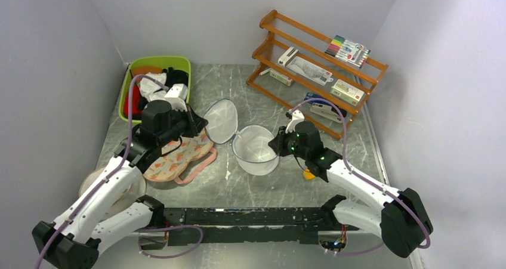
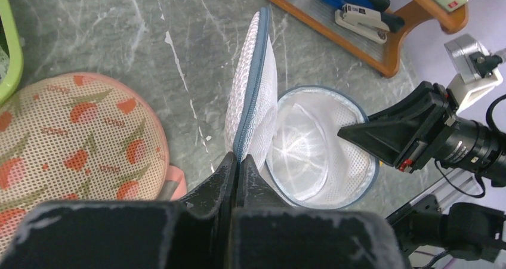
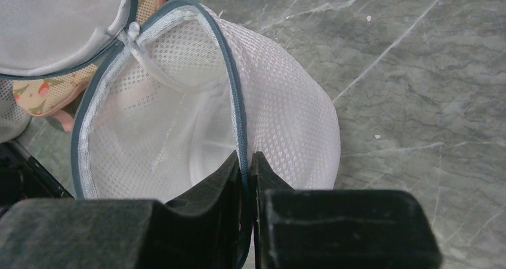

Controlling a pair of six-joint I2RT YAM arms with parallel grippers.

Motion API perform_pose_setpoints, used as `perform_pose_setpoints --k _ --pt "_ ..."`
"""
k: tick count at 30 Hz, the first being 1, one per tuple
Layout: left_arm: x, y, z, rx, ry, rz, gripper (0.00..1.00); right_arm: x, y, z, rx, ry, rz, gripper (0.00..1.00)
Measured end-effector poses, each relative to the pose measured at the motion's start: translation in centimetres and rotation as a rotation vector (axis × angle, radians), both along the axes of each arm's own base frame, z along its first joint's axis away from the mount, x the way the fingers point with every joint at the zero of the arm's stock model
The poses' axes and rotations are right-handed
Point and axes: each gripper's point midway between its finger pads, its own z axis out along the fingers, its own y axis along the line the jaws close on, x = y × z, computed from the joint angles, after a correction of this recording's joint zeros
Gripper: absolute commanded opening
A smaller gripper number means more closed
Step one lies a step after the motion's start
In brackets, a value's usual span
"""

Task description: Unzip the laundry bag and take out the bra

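Jaws clamped on bag [image 1: 255,155] rims mid-frame, left gripper [image 2: 238,161] and right gripper [image 3: 249,160] spreading halves; unzipped, next free one to find unseen bra.

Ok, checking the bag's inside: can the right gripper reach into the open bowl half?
Probably not yet. The right gripper is shut on the laundry bag at its rim and must release first. The mouth lies open, the left gripper holding the lid half aside.

The right claw [image 3: 248,159] hides the laundry bag [image 3: 283,102] at its near rim.
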Motion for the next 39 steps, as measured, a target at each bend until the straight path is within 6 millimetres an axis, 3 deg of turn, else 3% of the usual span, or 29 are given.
perform_pose_setpoints --k 7,15,21,26,31,35,39 --pt "-0.7 -2.1 2.2 0.186 -0.078 -0.018 0.07 -0.2 0.2 0.1 0.014 0.007 0.010 0.09" --pt "-1.7 -6.6 3.6 0.445 -0.221 -0.020 0.07 -0.1 0.2 0.7 0.010 0.009 0.009 0.12" --pt "-3.0 -9.6 1.6 0.634 -0.292 -0.073 0.07 -0.1 -0.5 1.0 -0.006 0.000 -0.024 0.13" --pt "-3.9 -11.6 0.2 0.695 -0.321 -0.142 0.07 0.3 -1.2 1.8 -0.005 -0.024 -0.073 0.14" --pt "-5.7 -14.8 -2.0 0.726 -0.337 -0.256 0.07 0.5 -1.6 2.6 0.014 -0.043 -0.109 0.34" --pt "-6.5 -16.3 -4.7 0.782 -0.318 -0.319 0.07 0.5 -2.2 3.0 0.014 -0.051 -0.138 0.41" --pt "-6.8 -16.8 -5.8 0.790 -0.310 -0.344 0.07 0.2 -3.8 4.3 0.011 -0.088 -0.203 0.48"
